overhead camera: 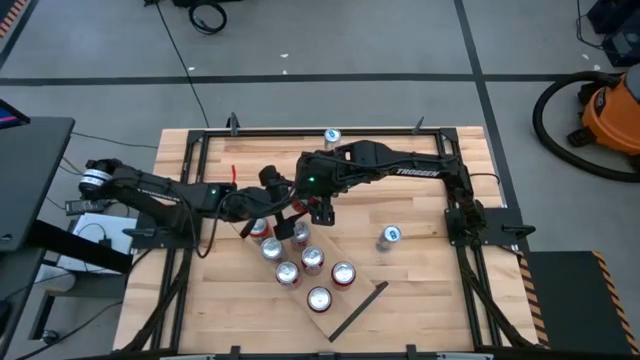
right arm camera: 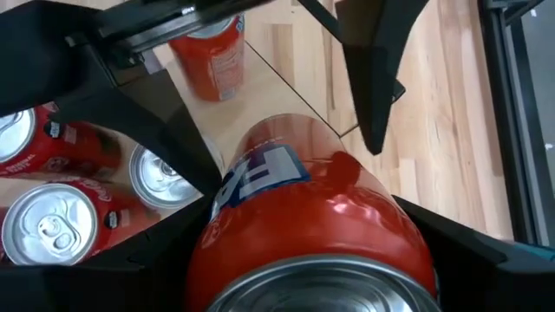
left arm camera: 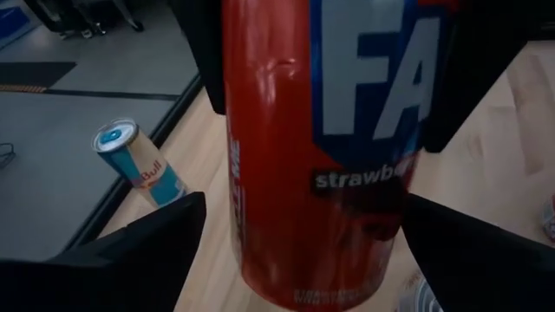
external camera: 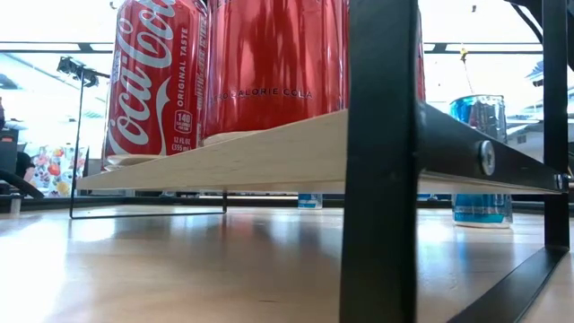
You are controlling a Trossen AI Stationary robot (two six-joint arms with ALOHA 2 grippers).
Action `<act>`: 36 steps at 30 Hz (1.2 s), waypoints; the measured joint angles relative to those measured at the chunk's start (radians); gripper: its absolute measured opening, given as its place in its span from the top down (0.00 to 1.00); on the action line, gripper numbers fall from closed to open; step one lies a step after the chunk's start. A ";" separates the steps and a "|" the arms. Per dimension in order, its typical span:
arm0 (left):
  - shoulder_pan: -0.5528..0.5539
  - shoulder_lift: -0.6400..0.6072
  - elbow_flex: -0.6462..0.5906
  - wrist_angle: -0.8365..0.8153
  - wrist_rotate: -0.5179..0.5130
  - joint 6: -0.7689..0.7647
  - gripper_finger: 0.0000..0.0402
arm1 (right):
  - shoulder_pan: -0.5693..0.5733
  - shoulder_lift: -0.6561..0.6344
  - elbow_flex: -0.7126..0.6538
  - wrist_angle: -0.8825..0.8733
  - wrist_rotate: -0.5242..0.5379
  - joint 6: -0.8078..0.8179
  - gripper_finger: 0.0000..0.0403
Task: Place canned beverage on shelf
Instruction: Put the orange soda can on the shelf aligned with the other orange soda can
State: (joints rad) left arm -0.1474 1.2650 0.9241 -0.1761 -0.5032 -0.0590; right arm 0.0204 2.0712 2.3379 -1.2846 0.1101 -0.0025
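Observation:
A red Fanta strawberry can hangs above the far-left end of the pale wood shelf, which lies slantwise on the table. It also shows in the right wrist view. My right gripper is shut on it. My left gripper is open, with one finger on each side of the can's lower part; a strip of table shows between that finger and the can. Several red cans stand on the shelf, seen close in the low view. My right gripper pinches the can's upper part between its two fingers, one on each side of the wall near the top rim. The fingers come from above, slanting down. The can is lifted clear, roughly upright, its base free.
One Red Bull can stands near the table's far edge, and another stands right of the shelf. Black frame rails run along the table's sides. The black rod at the shelf's near end shows close in the low view.

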 joint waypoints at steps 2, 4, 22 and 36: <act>0.000 -0.001 0.000 0.000 0.017 0.000 0.05 | 0.000 -0.002 0.000 0.004 0.000 0.000 0.19; 0.000 -0.001 0.000 -0.005 0.022 0.000 0.09 | 0.000 -0.006 0.000 0.010 0.000 0.001 0.19; -0.014 0.002 -0.005 -0.043 0.014 -0.002 0.24 | 0.008 -0.058 0.000 0.059 -0.051 0.010 0.09; -0.117 -0.070 -0.079 0.012 -0.175 -0.025 0.24 | 0.106 -0.144 -0.006 0.123 0.240 0.010 0.05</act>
State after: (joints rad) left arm -0.2640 1.1953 0.8454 -0.1646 -0.6783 -0.0842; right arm 0.1261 1.9268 2.3314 -1.1616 0.3504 0.0071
